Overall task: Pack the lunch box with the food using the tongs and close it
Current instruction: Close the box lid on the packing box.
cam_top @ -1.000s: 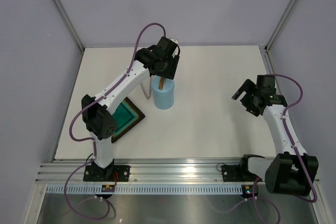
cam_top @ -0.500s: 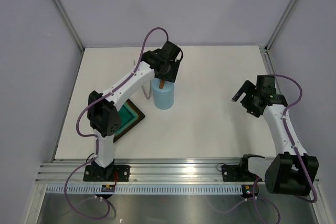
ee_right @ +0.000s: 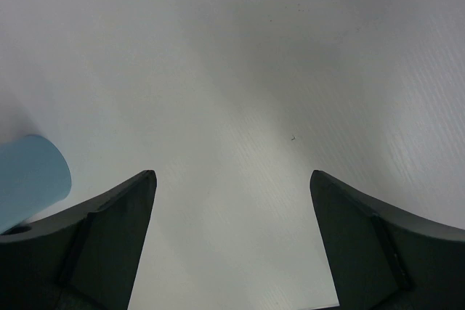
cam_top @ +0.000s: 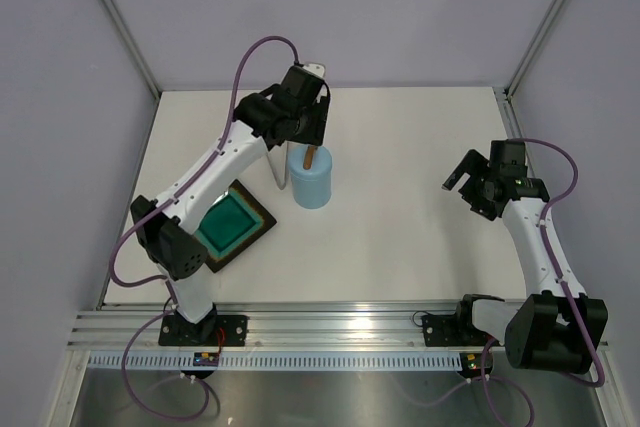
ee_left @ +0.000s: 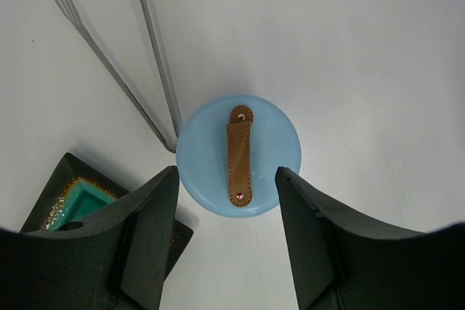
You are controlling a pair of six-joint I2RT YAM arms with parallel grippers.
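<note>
Lunch box [cam_top: 311,185] standing upright on the table [cam_top: 400,137], closed by its round blue lid [ee_left: 203,157] with the brown handle [ee_left: 239,157] on top. Left end effector [ee_left: 227,179] hovers directly above the lid, its fingers [ee_left: 149,215] parted to either side and gripping nothing. Tongs [ee_left: 155,49] lie flat on the table just beside the box, between it and the dark tray [cam_top: 262,215]. Right end effector [ee_right: 232,179] hangs well apart over the table, spread wide and empty.
</note>
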